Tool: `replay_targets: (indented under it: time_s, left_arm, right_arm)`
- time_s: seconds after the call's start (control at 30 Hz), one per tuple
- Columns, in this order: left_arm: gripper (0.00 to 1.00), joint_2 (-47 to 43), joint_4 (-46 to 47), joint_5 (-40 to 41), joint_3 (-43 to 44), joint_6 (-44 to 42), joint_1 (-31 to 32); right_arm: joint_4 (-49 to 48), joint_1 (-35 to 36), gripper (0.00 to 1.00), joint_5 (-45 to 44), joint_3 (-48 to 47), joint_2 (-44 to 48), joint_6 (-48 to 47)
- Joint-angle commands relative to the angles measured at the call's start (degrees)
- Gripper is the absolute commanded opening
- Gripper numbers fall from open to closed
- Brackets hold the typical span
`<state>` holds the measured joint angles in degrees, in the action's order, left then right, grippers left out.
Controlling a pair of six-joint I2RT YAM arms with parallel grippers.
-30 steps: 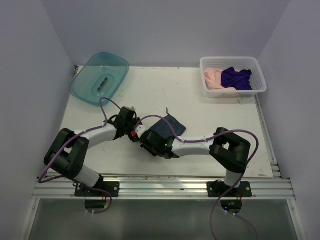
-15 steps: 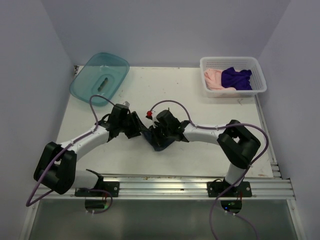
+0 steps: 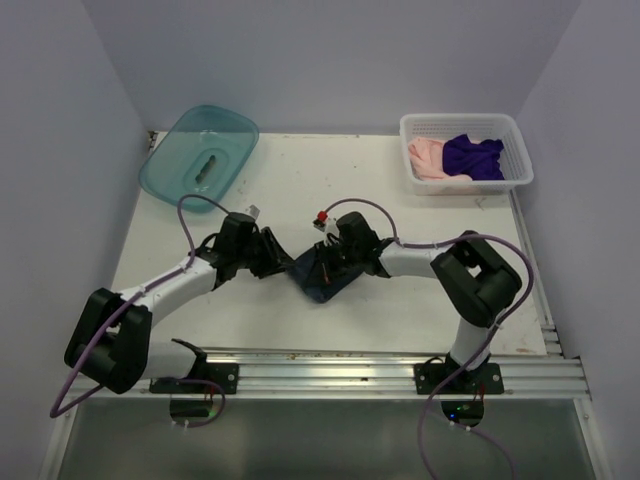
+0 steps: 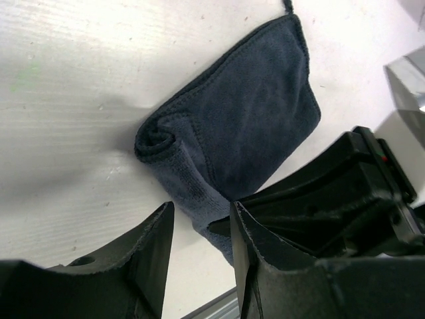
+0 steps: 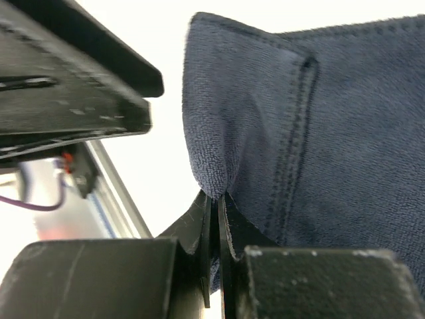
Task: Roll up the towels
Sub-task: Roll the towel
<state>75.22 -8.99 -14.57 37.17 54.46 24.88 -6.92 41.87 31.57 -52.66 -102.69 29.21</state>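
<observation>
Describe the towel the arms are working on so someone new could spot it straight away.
On the white table, look mid-table where the left gripper and right gripper meet. There lies the dark slate-blue towel, one end curled into a roll. It alone is out on the table; the purple towel and pink towel sit in the basket at the far right corner.

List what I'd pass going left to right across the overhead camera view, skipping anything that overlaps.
teal tub → left end effector → dark blue towel → pink towel → purple towel
</observation>
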Motion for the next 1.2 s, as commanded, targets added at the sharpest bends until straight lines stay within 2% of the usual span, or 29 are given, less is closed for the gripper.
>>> replay_targets:
  time_s: [0.0,0.43,0.8,0.97,1.0,1.07,1.1,1.17]
  left_arm:
    - [0.42,0.54,4.86,-1.43,0.89,-0.49,0.34]
    - [0.41,8.18,10.75,-3.63,4.23,-0.75,1.66]
    - [0.4,15.48,12.07,-3.63,8.0,-1.46,2.19]
    - [0.38,20.48,11.46,-2.66,9.85,-1.63,2.27]
    - [0.38,21.36,10.85,-2.75,10.2,-1.63,2.27]
    - [0.37,23.13,10.31,-2.75,10.47,-1.55,2.36]
    - [0.36,23.48,9.79,-2.75,10.56,-1.37,2.36]
    - [0.36,23.66,9.26,-2.13,10.38,-1.28,2.36]
  right_arm:
    - [-8.1,-1.61,0.0,7.01,2.03,-1.89,6.73]
    - [-19.36,-6.0,0.0,13.78,5.38,-6.46,15.52]
    - [-19.19,-7.24,0.0,14.04,6.26,-7.61,14.91]
    - [-14.28,-7.33,0.01,11.68,5.64,-7.17,12.19]
    - [-11.65,-7.33,0.15,10.97,5.38,-6.39,11.58]
    - [-9.53,-7.15,0.21,8.51,5.64,-4.46,9.91]
    - [-6.82,-7.24,0.34,7.03,6.34,-3.05,9.12]
    - [-2.95,-6.98,0.44,1.6,6.78,2.39,5.88]
